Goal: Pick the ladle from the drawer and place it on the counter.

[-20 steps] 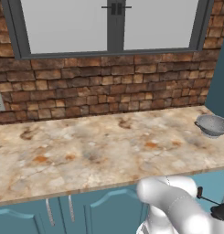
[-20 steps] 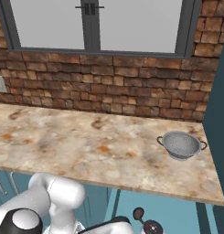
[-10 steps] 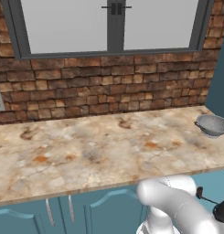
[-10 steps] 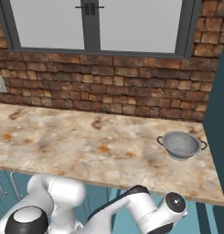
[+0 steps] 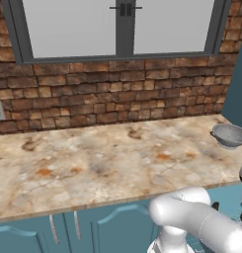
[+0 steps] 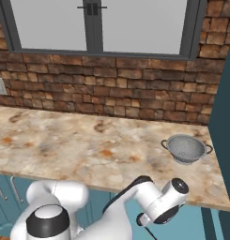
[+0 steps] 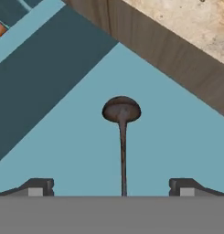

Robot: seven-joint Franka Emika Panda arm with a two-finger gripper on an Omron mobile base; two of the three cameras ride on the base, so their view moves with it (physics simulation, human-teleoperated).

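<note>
- the ladle [image 7: 122,132] lies in the light blue drawer [image 7: 177,151], bowl away from the camera and handle running straight back between the two fingertips [image 7: 38,186].
- the hand [image 7: 111,187] is spread wide, a fingertip well out on each side of the handle, clamping nothing.
- the step in hand looks like the grasp: keep the handle centred, go down until the tips straddle it, then close squarely across the thin shaft.
- gripping nearer the bowl would probably stop the ladle from swinging, judging by its long handle.
- lift straight up and clear the blue drawer wall [image 7: 168,55] before turning toward the surface [image 6: 88,150].
- set it on bare stone, well away from the colander [image 6: 186,148] at the right end.
</note>
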